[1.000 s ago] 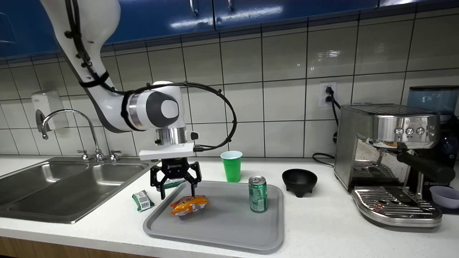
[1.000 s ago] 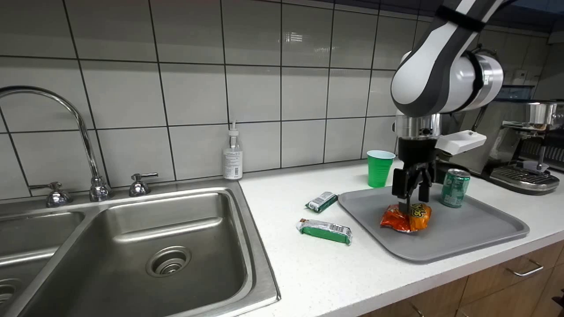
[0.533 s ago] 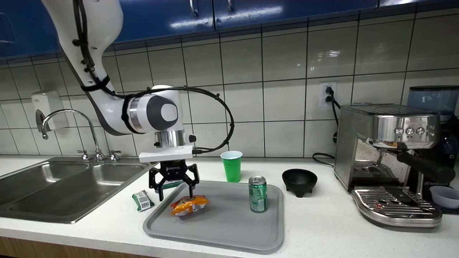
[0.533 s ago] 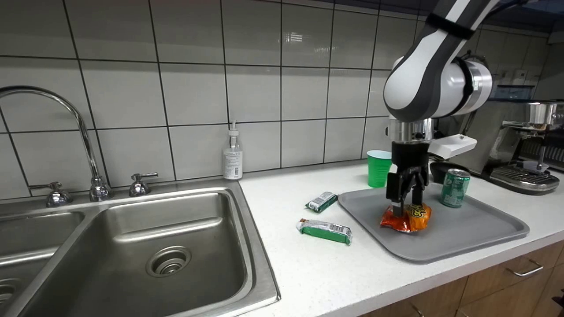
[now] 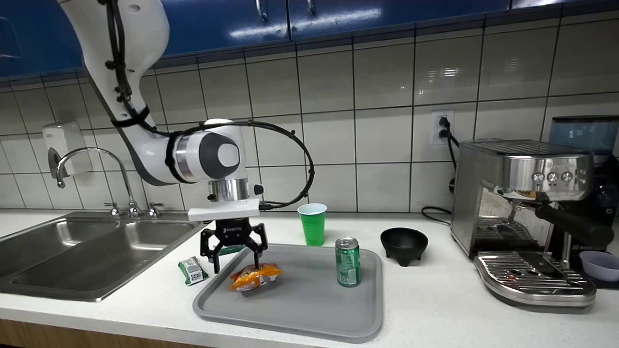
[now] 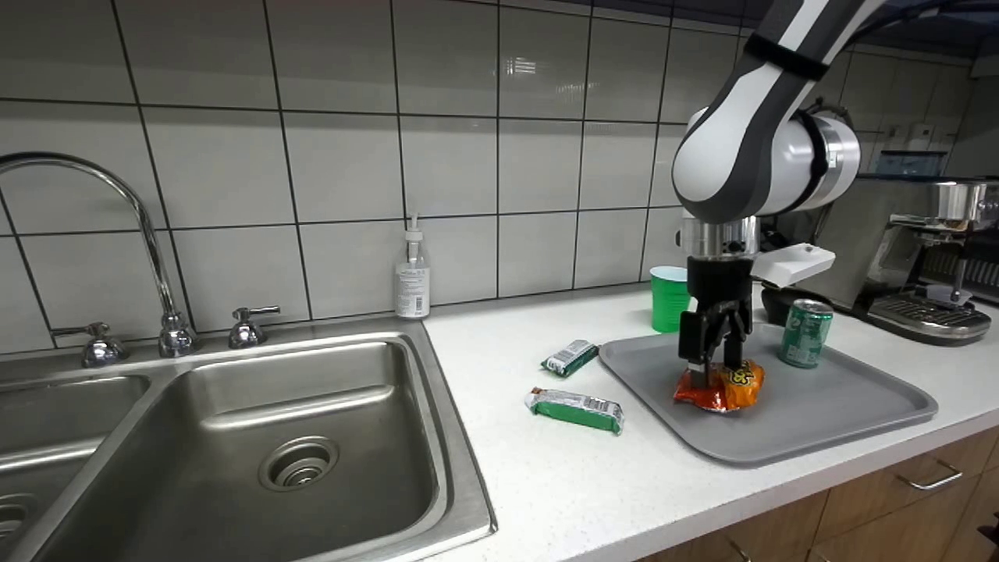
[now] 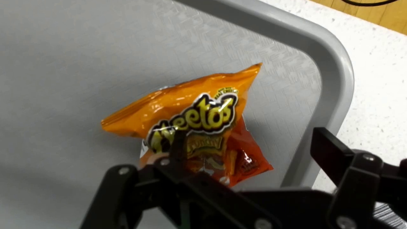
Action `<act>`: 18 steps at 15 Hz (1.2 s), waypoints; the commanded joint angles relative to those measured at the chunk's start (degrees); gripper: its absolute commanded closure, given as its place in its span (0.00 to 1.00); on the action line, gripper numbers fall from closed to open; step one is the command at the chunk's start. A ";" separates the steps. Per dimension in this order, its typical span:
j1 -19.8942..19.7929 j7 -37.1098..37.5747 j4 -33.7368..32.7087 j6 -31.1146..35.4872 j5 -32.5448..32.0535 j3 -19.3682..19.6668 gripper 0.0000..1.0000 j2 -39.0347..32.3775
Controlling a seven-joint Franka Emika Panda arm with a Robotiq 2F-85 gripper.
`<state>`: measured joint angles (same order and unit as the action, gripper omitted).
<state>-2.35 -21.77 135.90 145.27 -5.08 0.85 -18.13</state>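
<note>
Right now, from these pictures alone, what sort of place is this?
Most likely a kitchen, home or office unclear: a double sink is set into the counter, an espresso machine stands on it, and blue cabinets hang above.

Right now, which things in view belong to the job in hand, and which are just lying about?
Likely in the job: open gripper, Cheetos bag, gray tray.
Apparently just lying about: green can, green cup, black bowl, two green packets.

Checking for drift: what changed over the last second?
The black two-fingered end effector sank slightly and shifted toward the rectangular steel sink, jaws open; nothing taken hold of or let go. The glossy orange-and-red crumpled snack bag, gray rectangular plastic tray and green cylindrical metal can stayed put.
</note>
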 commanded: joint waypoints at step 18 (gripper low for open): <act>-1.01 -0.53 -1.96 -1.91 -1.09 -0.81 1.00 -0.66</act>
<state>-2.36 -21.77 134.97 145.27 -5.28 0.63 -18.87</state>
